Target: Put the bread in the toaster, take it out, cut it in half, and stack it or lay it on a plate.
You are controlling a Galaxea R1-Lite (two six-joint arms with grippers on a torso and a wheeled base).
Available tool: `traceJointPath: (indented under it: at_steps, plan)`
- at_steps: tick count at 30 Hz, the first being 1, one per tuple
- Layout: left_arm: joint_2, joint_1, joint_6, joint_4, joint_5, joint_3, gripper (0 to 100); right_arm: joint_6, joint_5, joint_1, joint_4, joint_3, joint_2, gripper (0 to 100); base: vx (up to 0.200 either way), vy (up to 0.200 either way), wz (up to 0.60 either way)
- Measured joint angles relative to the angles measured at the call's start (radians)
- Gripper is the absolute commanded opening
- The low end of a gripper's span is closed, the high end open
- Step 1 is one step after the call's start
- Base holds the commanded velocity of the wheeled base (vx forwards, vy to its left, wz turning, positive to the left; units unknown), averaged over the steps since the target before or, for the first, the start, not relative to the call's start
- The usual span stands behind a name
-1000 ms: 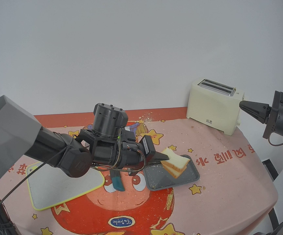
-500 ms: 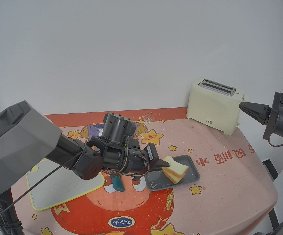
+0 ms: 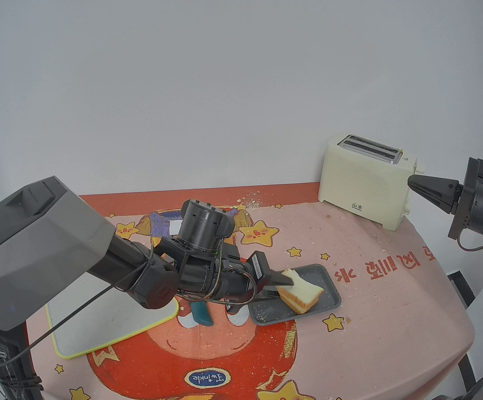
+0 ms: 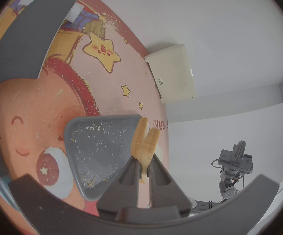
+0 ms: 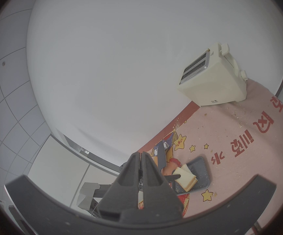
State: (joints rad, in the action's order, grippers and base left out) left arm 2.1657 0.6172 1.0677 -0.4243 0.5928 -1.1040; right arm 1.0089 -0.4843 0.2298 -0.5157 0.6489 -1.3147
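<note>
The left gripper [image 3: 279, 284] is clamped on one corner of the two stacked bread halves [image 3: 303, 293]. Over the last second it has carried them almost straight down, from clear above the grey plate [image 3: 333, 299] to low over it. The lower edge seems to meet the plate, though contact is hard to confirm. Judging by this, placing is nearly done and release comes next. The cutting board [image 3: 113, 318] lies at 9 o'clock of the plate and the toaster [image 3: 366, 181] at 1 o'clock. The right gripper [image 3: 414, 182], fingers together, stays at the toaster's 3 o'clock.
</note>
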Motion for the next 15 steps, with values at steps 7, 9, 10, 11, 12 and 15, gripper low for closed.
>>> traceJointPath:
  at_steps: [7, 9, 10, 11, 12, 15]
  plan:
    - [-0.014, 0.000, -0.001, -0.001, -0.003, 0.015, 100, 0.000, 0.000, 0.000, 0.000, 0.000, 0.000, 0, 0.000, 0.000, 0.00]
    - [-0.018, 0.000, 0.000, 0.003, -0.005, 0.019, 100, -0.001, 0.000, 0.000, 0.000, 0.000, 0.000, 0, 0.000, 0.000, 0.00]
    - [-0.022, 0.000, 0.000, 0.007, -0.010, 0.021, 100, 0.000, 0.000, 0.000, 0.000, 0.000, 0.001, 0, 0.000, 0.000, 0.00]
    - [-0.025, 0.000, 0.000, 0.014, -0.017, 0.022, 100, 0.000, 0.000, 0.000, 0.000, 0.000, 0.000, 0, 0.000, 0.000, 0.00]
    - [-0.031, 0.000, -0.001, 0.028, -0.032, 0.023, 100, 0.000, 0.000, 0.000, 0.000, 0.000, 0.000, 0, 0.000, 0.000, 0.00]
    - [-0.054, -0.001, -0.002, 0.065, -0.058, 0.026, 100, -0.001, 0.000, 0.000, -0.001, 0.000, 0.000, 0, 0.000, 0.000, 0.00]
